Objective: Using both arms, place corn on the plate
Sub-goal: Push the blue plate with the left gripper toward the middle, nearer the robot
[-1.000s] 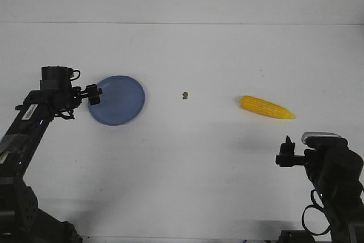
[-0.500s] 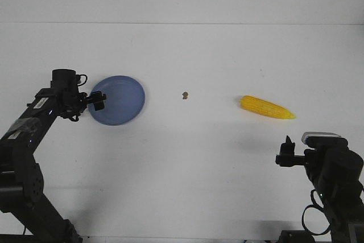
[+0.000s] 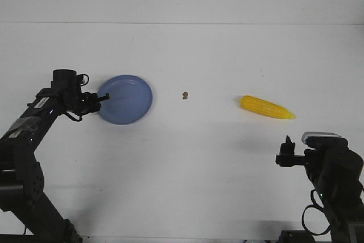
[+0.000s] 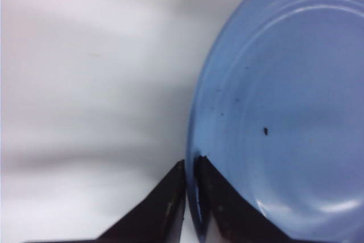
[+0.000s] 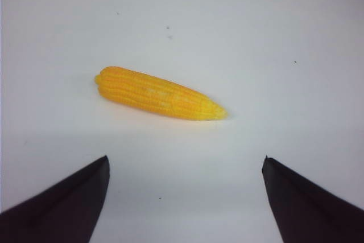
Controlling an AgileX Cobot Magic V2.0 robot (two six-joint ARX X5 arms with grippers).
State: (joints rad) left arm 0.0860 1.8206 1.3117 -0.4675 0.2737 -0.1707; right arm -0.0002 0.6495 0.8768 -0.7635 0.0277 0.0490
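The blue plate lies on the white table at the left. My left gripper is shut on its left rim; in the left wrist view the two black fingers pinch the plate's edge between them. The yellow corn lies on the table at the right, its point toward the right. My right gripper is open and empty, nearer the front edge than the corn. In the right wrist view the corn lies beyond the spread fingers.
A tiny brown speck sits on the table between the plate and the corn. The table's far edge meets a white wall.
My left gripper closed on the plate's rim and slid the plate a little to the right. The right arm and the corn have not moved.
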